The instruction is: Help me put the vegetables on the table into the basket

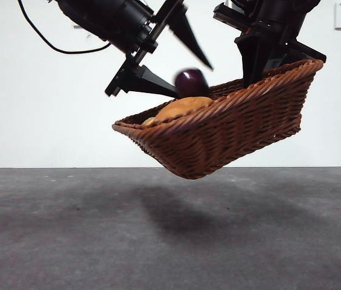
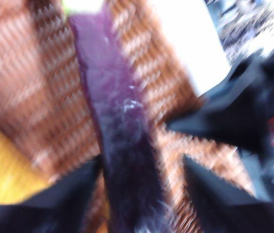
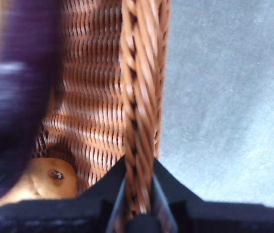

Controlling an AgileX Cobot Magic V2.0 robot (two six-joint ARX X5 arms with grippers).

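basket (image 1: 230,130): held tilted above the table (image 1: 170,241), rim clamped by the right gripper (image 3: 139,194). potato (image 1: 182,107) lies inside. eggplant (image 1: 191,81): blurred, over the basket interior between the spread jaws of the left gripper (image 2: 141,184). no legible writing.

basket (image 1: 230,130): brown woven wicker, ribbed rough weave, braided rim, slight sheen | eggplant (image 1: 191,82): dark purple, smooth glossy skin | potato (image 1: 182,107): brown-orange, matt, faintly rough skin | table (image 1: 170,241): dark grey, matt, mottled scuffs | left pincer (image 1: 185,63) and right pincer (image 3: 139,194): black, matt, plastic-looking jaws
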